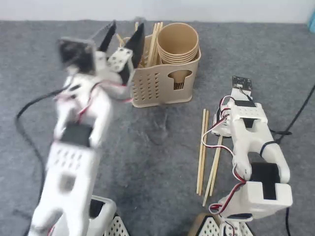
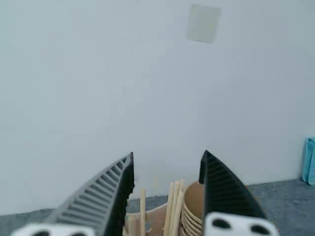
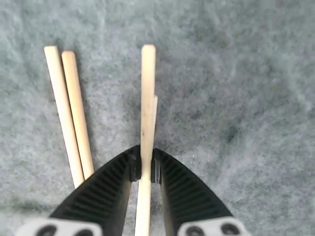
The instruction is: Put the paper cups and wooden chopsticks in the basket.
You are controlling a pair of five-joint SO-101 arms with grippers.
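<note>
Several chopsticks [image 1: 201, 147] lay on the table [image 1: 147, 167] near the basket [image 1: 162, 88] of stacked cups [image 1: 178, 42], the right gripper [image 3: 145, 169] clenched on one light, stiff, probably slippery stick [image 3: 147, 98], best held mid-length, while the left gripper [image 2: 168, 154] gaped above the basket.

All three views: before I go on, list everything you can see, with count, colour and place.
basket: one, beige, perforated, far side of the table
paper cups: nested stack, brown, in the basket's right part; count unclear
chopsticks in basket: several, pale wood, standing beside the cups
loose chopsticks: two, pale wood, side by side on the table cover
held chopsticks: one, seemingly a second under it, pale wood, in the right claw
table cover: one, grey
blue object: one, far right edge; cannot tell what
left claw: open, black, raised by the basket's left side
right claw: shut, black, low over the cover
</note>
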